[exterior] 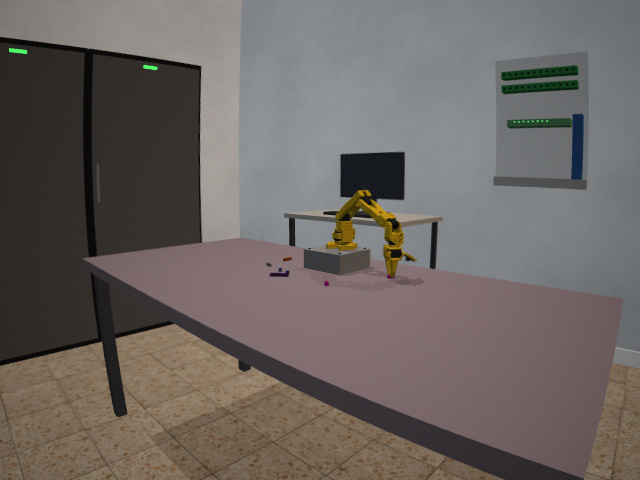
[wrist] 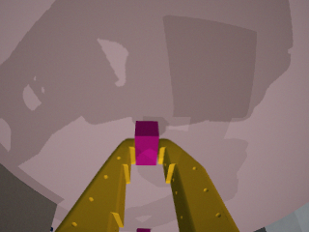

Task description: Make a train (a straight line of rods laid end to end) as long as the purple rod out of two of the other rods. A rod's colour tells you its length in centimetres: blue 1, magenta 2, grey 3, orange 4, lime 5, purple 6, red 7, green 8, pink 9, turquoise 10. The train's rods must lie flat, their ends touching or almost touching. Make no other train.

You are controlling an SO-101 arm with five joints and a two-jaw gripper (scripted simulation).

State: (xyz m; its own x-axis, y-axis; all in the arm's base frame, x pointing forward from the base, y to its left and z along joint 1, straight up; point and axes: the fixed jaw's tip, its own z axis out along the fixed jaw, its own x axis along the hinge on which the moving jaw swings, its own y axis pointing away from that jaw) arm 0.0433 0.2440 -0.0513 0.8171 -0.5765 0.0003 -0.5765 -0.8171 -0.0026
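Note:
My gripper [wrist: 147, 155] is shut on a magenta rod [wrist: 147, 142], with its tips down at the table to the right of the arm's grey base; it also shows in the exterior view [exterior: 390, 273], with the magenta rod [exterior: 389, 276] at its tips. A second magenta rod [exterior: 326, 283] lies in front of the base and shows small in the wrist view [wrist: 143, 231]. The purple rod [exterior: 279, 274] lies flat left of the base, with a small blue rod [exterior: 280, 269] just behind it. An orange rod [exterior: 286, 258] and a dark grey rod [exterior: 268, 264] lie further back left.
The arm stands on a grey block [exterior: 337, 259] in the middle of the table's far side. A desk with a monitor [exterior: 372, 175] stands behind the table. Dark cabinets [exterior: 98, 191] line the left wall.

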